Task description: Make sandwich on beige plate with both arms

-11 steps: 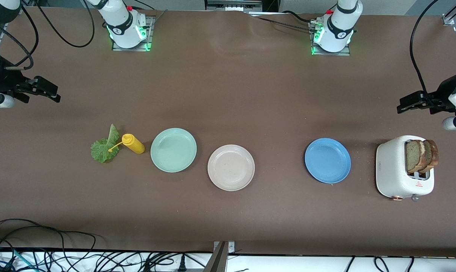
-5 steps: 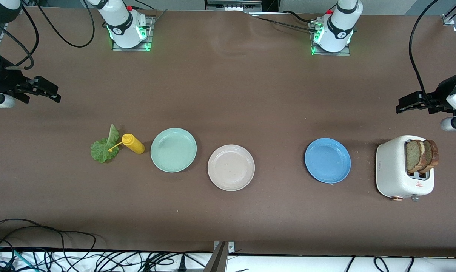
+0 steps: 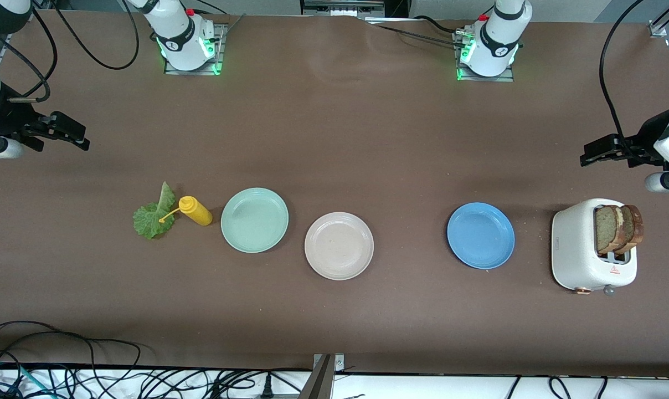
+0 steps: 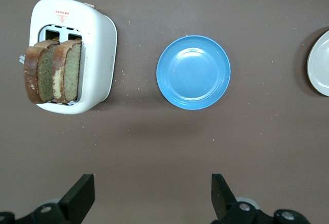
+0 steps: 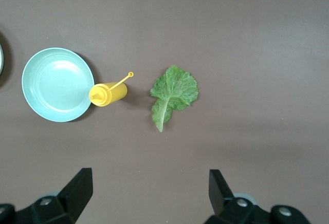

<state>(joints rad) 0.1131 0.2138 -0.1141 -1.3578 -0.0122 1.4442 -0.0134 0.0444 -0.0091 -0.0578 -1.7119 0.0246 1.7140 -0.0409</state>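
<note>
Clearly, the beige plate [image 3: 339, 245] lies bare near the middle of the counter [image 3: 334, 138], and no part of the sandwich is on it yet. From this plate, in the front view, the two bread slices [image 3: 618, 228] stand at about 3 o'clock, upright in the white toaster [image 3: 589, 246], with the blue plate [image 3: 480, 235] between. The lettuce leaf [image 3: 154, 215] lies flat at about 9 o'clock, past the mint-green plate [image 3: 255, 220] and the yellow bottle [image 3: 196, 210], which touches the leaf with its tip.

The left claw [image 3: 603, 151] hangs over the counter near the toaster, with the bread at about 5 o'clock from it, so I judge this arm is much nearer to the slices. Its jaws are released and hold nothing. The right claw [image 3: 63, 133] hangs at its own end, the lettuce at about 5 o'clock from it, also released and empty.
</note>
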